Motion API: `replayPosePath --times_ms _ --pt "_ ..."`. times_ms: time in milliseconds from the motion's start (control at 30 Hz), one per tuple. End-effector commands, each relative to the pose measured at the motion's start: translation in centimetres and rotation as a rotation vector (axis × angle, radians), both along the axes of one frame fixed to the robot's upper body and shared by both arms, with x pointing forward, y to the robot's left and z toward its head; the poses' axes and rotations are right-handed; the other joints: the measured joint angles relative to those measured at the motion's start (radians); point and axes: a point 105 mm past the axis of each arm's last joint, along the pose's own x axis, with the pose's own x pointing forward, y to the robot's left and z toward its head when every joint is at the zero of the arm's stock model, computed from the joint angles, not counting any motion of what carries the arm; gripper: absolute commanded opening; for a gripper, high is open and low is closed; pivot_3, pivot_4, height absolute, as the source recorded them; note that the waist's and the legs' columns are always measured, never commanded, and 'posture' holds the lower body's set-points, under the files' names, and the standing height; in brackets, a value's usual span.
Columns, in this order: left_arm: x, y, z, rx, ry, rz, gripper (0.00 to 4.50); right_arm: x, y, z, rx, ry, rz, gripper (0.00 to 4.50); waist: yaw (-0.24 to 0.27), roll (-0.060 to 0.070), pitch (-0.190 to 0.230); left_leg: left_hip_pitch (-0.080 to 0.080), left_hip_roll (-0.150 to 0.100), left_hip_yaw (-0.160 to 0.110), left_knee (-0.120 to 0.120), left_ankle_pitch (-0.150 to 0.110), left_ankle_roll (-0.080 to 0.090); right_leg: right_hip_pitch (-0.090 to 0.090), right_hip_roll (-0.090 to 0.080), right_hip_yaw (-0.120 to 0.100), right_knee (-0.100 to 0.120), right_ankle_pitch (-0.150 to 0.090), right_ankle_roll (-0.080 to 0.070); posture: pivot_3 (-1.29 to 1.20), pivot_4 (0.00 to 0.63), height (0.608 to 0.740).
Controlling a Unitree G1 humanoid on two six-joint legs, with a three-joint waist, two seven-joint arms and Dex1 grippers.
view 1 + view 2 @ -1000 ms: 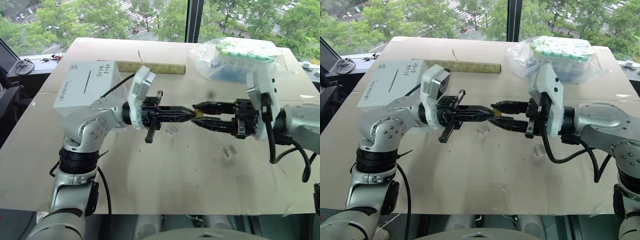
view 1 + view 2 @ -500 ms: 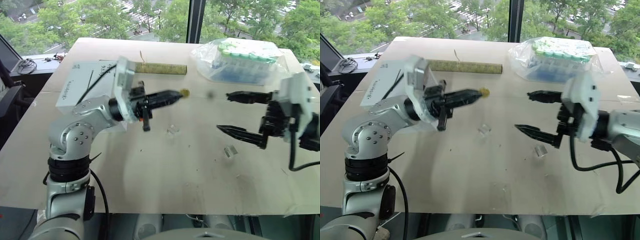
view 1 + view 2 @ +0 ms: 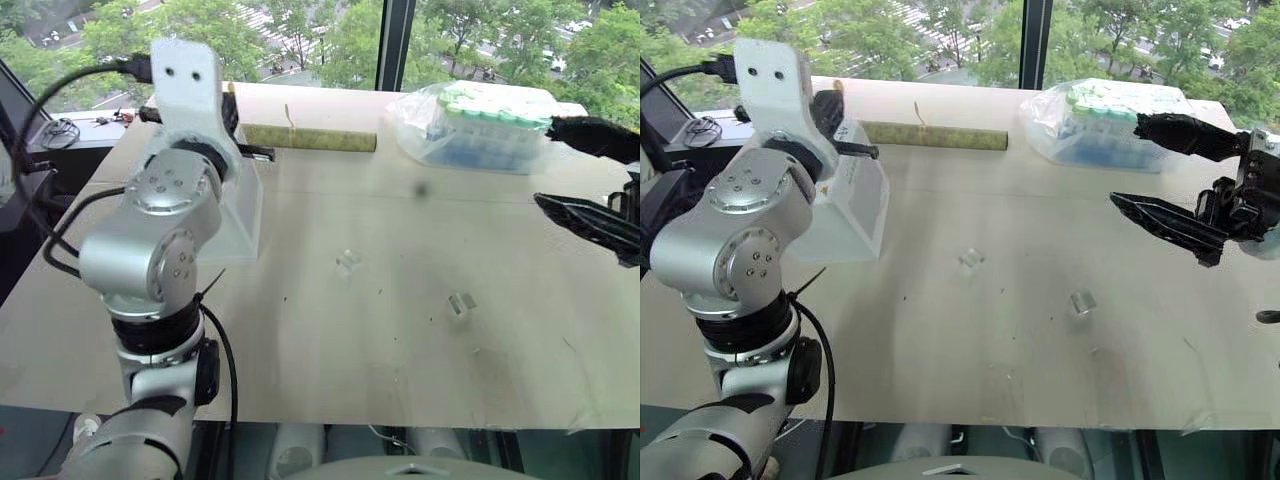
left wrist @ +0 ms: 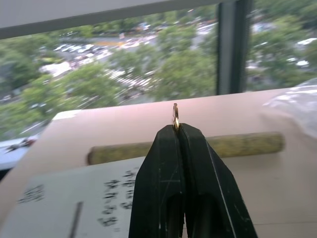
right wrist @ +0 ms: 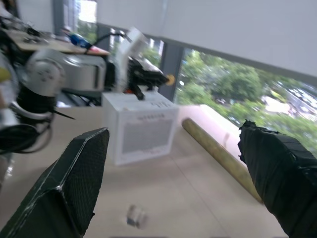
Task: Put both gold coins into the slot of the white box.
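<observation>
Gold coin point(image 4: 175, 117), a tiny flat shiny yellow metal disc: held edge-up at the very tips of the left gripper point(image 4: 176, 130), whose two black fingers are clenched tight on it, only its upper rim showing above them. Location: above the white box point(image 5: 140, 128), a white cardboard cube with black handwriting standing at the left of the pale tabletop point(image 3: 400, 340); in the right wrist view the coin shows as a yellow spot beyond the box's top edge, on its window side. Change of record: a second ago the two grippers met tip to tip over the middle of the table, well to the right of the box, with the coin between them; the coin now rests with the left gripper alone, which has swung up and over to the box. Right gripper point(image 3: 1170, 175): released, black fingers spread wide and empty, drawn back to the right, well apart from the box. The handover reads as complete and the insertion as the step in hand. Slot point(image 4: 77, 225), a narrow dark slit in the box's top face beside the handwriting: lies nearer the wrist than the coin does, so the gripper looks to need drawing back, tipping down and lining the coin's edge up with the slit. Other items: a long olive-yellow cardboard tube point(image 3: 310, 138) just beyond the box; a clear plastic bag of green-capped tubes point(image 3: 480, 125) far right of it; two small clear plastic holders point(image 3: 971, 258) and point(image 3: 1082, 301) on the open table right of the box. A second coin cannot be made out.
</observation>
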Motion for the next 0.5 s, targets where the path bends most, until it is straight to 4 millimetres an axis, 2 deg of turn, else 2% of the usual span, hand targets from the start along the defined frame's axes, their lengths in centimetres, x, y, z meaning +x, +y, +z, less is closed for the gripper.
replayPosePath --times_ms 33,200,300,500 --pt "-0.5 1.6 1.2 0.030 -0.003 0.161 0.00 -0.2 1.0 0.8 -0.007 -0.026 0.079 4.49 0.000 0.000 0.000 0.000 0.000 0.000 -0.001 0.000 0.000 0.000 0.000 0.001 0.000 0.000 0.000 0.00 0.150 0.740" --pt "-0.2 3.6 0.4 -0.007 0.104 0.315 0.00 -0.1 1.6 0.8 -0.010 -0.032 0.109 4.49 0.001 0.000 0.001 0.000 0.000 0.000 -0.001 0.000 0.000 -0.001 0.000 0.001 -0.001 0.000 0.000 0.00 0.150 0.740" --pt "-0.5 3.8 0.2 -0.009 0.115 0.333 0.00 0.1 1.5 0.5 -0.019 -0.021 0.099 4.49 0.001 -0.001 0.001 0.000 0.000 -0.001 -0.001 0.000 0.000 -0.001 -0.001 0.002 -0.001 0.000 0.000 0.00 0.150 0.740" --pt "-0.7 4.3 -1.8 -0.039 0.211 0.363 0.00 0.4 1.4 -0.1 -0.040 -0.005 0.074 4.49 0.001 -0.001 0.001 0.000 0.000 -0.001 -0.001 0.000 0.000 -0.001 -0.001 0.002 -0.001 0.000 0.000 0.00 0.150 0.740"
